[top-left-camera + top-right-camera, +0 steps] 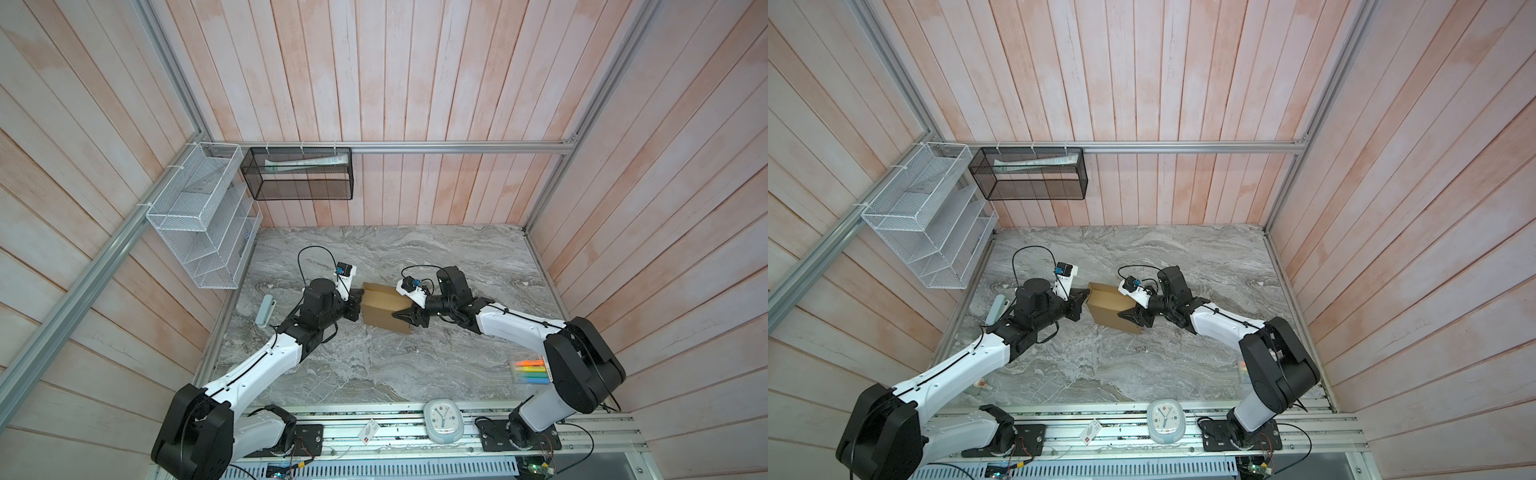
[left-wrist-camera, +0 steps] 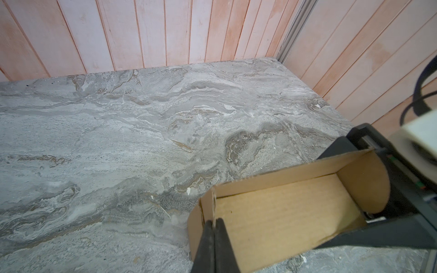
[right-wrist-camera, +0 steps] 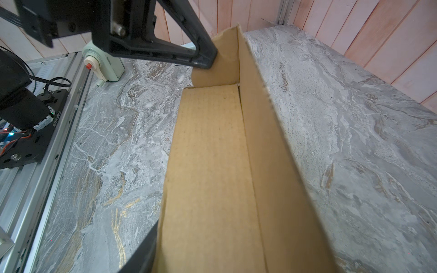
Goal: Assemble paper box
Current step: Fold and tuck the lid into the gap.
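Now the plain brown corrugated cardboard box (image 1: 382, 305) sits between your claws: left claw (image 2: 214, 223) pinched shut on its end wall, right claw (image 1: 409, 319) straddling the opposite end; whether clamping, I cannot tell.

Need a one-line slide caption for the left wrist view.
Left gripper pinches a raised wall of the half-folded paper box on the marble table.

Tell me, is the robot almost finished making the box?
Maybe halfway. The box already has its walls up and one top flap folded in. The left gripper pinches an end flap; the right gripper straddles the other end. The other long flap is still upright, so the top isn't closed.
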`<state>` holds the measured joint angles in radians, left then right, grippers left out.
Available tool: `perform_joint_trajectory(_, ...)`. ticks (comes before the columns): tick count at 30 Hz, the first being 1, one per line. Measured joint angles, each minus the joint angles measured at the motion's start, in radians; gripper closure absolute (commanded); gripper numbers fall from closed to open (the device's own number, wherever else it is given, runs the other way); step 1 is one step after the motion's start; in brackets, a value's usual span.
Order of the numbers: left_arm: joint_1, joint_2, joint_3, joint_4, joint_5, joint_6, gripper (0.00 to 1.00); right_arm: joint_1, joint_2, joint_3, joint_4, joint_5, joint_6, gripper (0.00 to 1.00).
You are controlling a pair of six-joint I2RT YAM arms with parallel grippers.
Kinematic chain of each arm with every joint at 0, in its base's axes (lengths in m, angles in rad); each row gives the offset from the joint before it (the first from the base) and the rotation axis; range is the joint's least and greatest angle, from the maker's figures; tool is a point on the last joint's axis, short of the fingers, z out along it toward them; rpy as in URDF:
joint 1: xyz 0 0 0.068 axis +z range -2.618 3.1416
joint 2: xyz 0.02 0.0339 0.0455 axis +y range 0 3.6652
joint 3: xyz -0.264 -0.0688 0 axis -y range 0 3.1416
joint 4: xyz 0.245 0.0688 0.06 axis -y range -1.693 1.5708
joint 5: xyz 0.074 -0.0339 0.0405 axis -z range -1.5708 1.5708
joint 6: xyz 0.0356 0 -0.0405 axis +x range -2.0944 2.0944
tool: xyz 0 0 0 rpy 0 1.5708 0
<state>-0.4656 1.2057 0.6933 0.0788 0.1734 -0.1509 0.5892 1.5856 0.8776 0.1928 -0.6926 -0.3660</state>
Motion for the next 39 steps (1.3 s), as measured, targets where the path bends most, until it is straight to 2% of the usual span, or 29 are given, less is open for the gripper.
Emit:
perform_joint_trajectory(24,-0.014,0.004,-0.005,0.006,-0.025,0.0,1.0,-0.003,-0.037,-0.025,0.076,0.006,-0.001,0.36)
perform_joint_trajectory(39,-0.027,0.011,-0.005,0.011,-0.037,0.0,1.0,-0.011,-0.146,-0.039,0.076,0.017,0.0,0.35)
